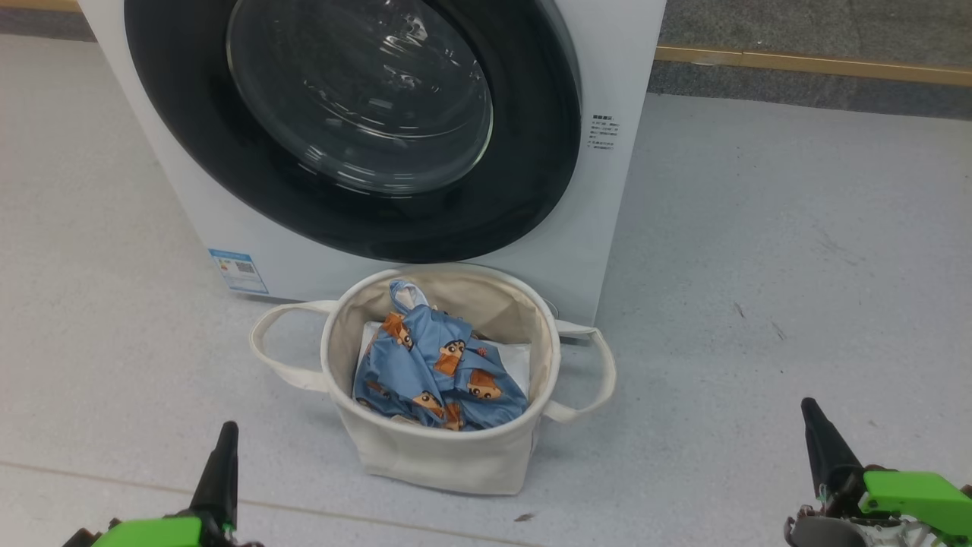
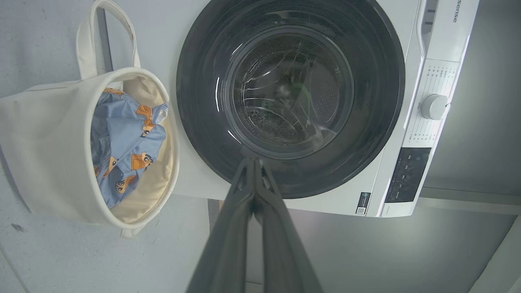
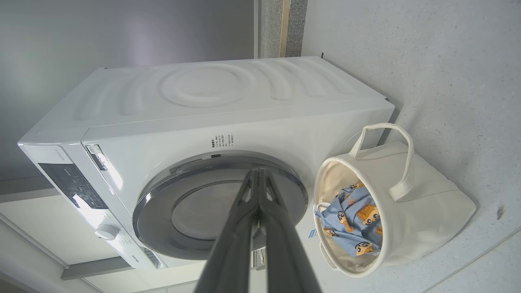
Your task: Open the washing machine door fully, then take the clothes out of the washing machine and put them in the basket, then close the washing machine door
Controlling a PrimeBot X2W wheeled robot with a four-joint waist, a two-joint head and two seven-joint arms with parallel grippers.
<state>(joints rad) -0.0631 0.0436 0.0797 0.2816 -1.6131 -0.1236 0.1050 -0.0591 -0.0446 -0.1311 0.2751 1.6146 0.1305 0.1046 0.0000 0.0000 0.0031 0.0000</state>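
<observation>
Grippers: left gripper (image 1: 226, 430) and right gripper (image 1: 809, 406) are both pinching shut on nothing. Ahead, between the two, the basket (image 1: 425, 456) is standing, holding the clothes (image 1: 437, 372). Just beyond it the washing machine (image 1: 607, 228) is sitting, the washing machine door (image 1: 175, 114) closed. Markings: lettering "sense" (image 2: 458, 11) is showing on the top panel; a blue label (image 1: 239, 271) is sticking low, ahead of the left gripper; small print (image 1: 602, 133) is too fine to read.

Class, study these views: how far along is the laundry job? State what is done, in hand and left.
Done: the clothes lie in the basket, and the door looks shut against the washing machine. In hand: nothing; the left tool and right tool are shut and empty. Left: seemingly loading the clothes into the washing machine.
</observation>
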